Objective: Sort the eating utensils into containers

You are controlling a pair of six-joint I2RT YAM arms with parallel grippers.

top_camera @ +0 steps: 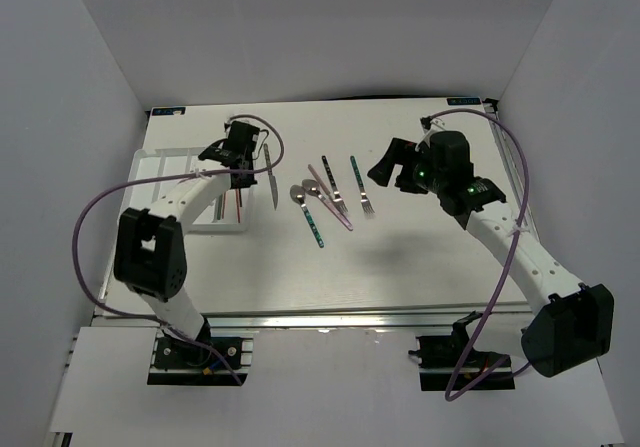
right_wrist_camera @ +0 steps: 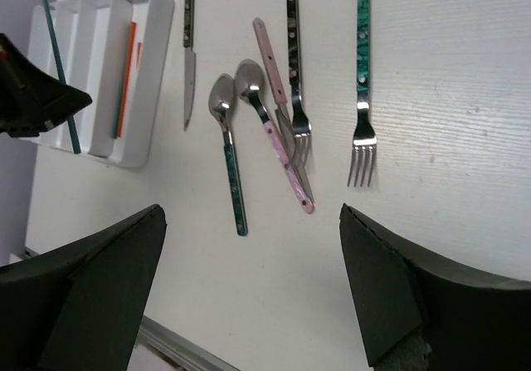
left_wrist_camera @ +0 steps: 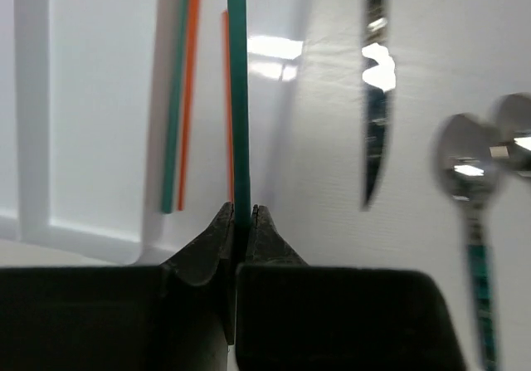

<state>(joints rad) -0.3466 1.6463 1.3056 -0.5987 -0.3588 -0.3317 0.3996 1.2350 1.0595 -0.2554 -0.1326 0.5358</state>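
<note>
left gripper (left_wrist_camera: 241, 222) clenched on a green chopstick (left_wrist_camera: 238, 97), held lengthwise above the white tray (left_wrist_camera: 33, 139), probably to match the compartment where orange and green chopsticks (left_wrist_camera: 189, 97) lie. right gripper (right_wrist_camera: 253, 288) hovers with jaws spread over the table (right_wrist_camera: 456, 97), where a teal fork (right_wrist_camera: 362, 72) and other cutlery wait unsorted.

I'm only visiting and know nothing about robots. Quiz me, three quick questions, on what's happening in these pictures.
1. True or false: the right hand is holding a fork.
2. What does the left hand grip? A) a spoon B) a green chopstick C) a knife
3. Fill in: the orange chopsticks lie inside the white ____.
Key: 1 false, it is open and empty. 2 B. 3 tray.
</note>
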